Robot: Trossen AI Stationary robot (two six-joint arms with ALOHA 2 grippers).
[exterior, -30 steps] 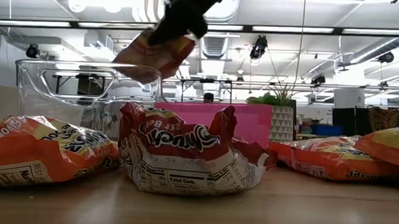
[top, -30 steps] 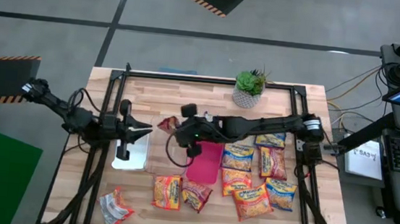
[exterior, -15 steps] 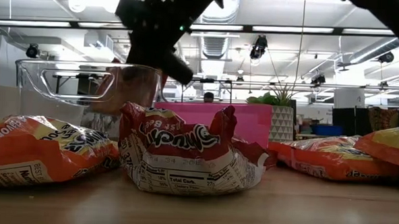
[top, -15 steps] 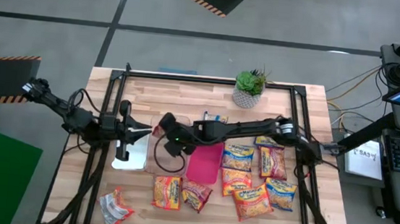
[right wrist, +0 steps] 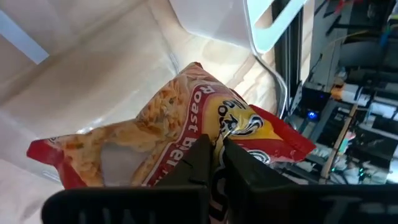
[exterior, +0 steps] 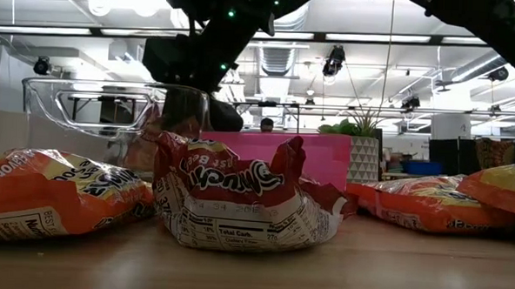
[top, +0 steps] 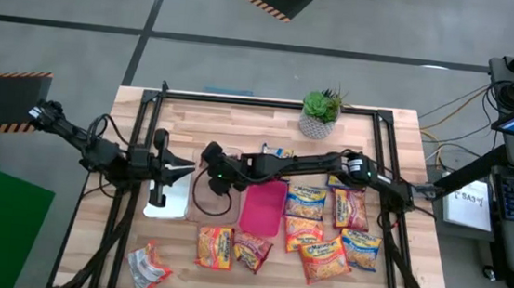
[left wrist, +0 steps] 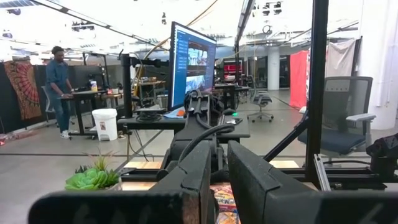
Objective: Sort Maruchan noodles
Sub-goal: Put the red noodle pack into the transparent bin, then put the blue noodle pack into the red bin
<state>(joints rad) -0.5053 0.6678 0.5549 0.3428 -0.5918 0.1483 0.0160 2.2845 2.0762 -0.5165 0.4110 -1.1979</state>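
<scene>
My right gripper (top: pixel 209 164) reaches across the table into the clear tray (top: pixel 198 199) and is shut on a red-accented Maruchan packet (right wrist: pixel 186 124). Through the tray's clear wall the low view shows that packet (exterior: pixel 173 125) below the rim. More packets lie flat on the wood: two (top: pixel 215 248) at the near edge, several (top: pixel 328 234) right of the pink tray (top: pixel 263 210), and one (top: pixel 148 267) at the near left corner. My left gripper (top: pixel 178 167) hovers over the white tray (top: pixel 166 201), shut and holding nothing. My right gripper pinches the packet between its two fingers by the middle of its body, with the fingers pointing down into the clear tray. The packet hangs tilted below the fingers inside the tray. I cannot tell whether its lower end touches the tray floor.
A potted plant (top: pixel 320 112) stands at the far edge. A black frame (top: pixel 270 101) runs around the table. The clear tray sits between the white and pink trays. Crumpled packets (exterior: pixel 237 205) fill the front of the low view. A person (left wrist: pixel 59 87) stands far off in the room.
My right gripper moved toward the table's left and down, carrying the packet from above the clear tray's rim to inside the tray. It stayed shut on the packet.
</scene>
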